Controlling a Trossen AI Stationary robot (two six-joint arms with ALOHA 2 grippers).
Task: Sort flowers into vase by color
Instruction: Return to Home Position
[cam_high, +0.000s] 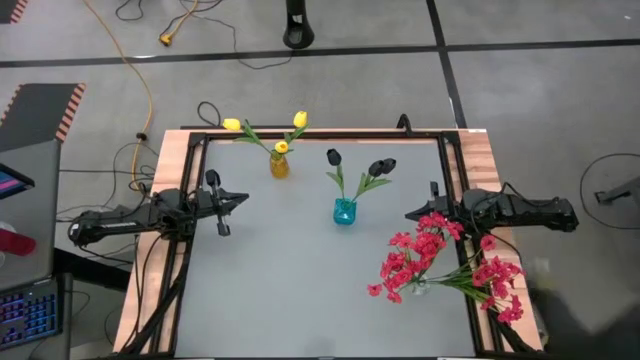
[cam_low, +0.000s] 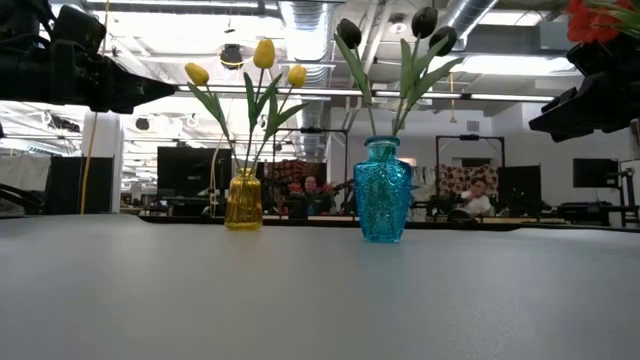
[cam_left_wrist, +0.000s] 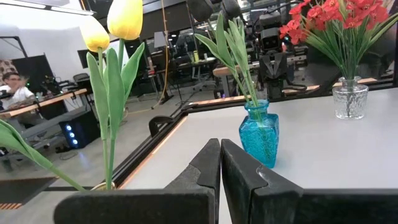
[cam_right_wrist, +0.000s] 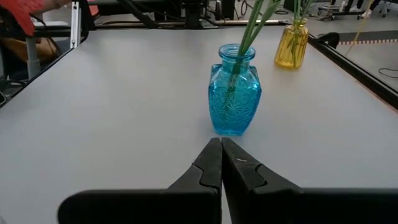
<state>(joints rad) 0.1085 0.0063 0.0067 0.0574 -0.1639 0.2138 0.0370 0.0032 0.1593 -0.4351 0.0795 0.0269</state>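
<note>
Three yellow tulips (cam_high: 281, 146) stand with their stems in a yellow vase (cam_high: 279, 166) at the table's far side. Black tulips (cam_high: 380, 167) stand in a blue vase (cam_high: 344, 211) near the middle. Red blossom sprays (cam_high: 430, 255) stand in a clear glass vase (cam_left_wrist: 349, 98) at the right near side. My left gripper (cam_high: 243, 199) is shut and empty at the table's left, above the surface. My right gripper (cam_high: 410, 213) is shut and empty at the right, pointing at the blue vase (cam_right_wrist: 233, 98).
A dark frame (cam_high: 320, 133) runs along the table's far and side edges. Bare grey tabletop (cam_high: 290, 290) lies in the near middle and left. People sit at desks in the room behind (cam_low: 478, 197).
</note>
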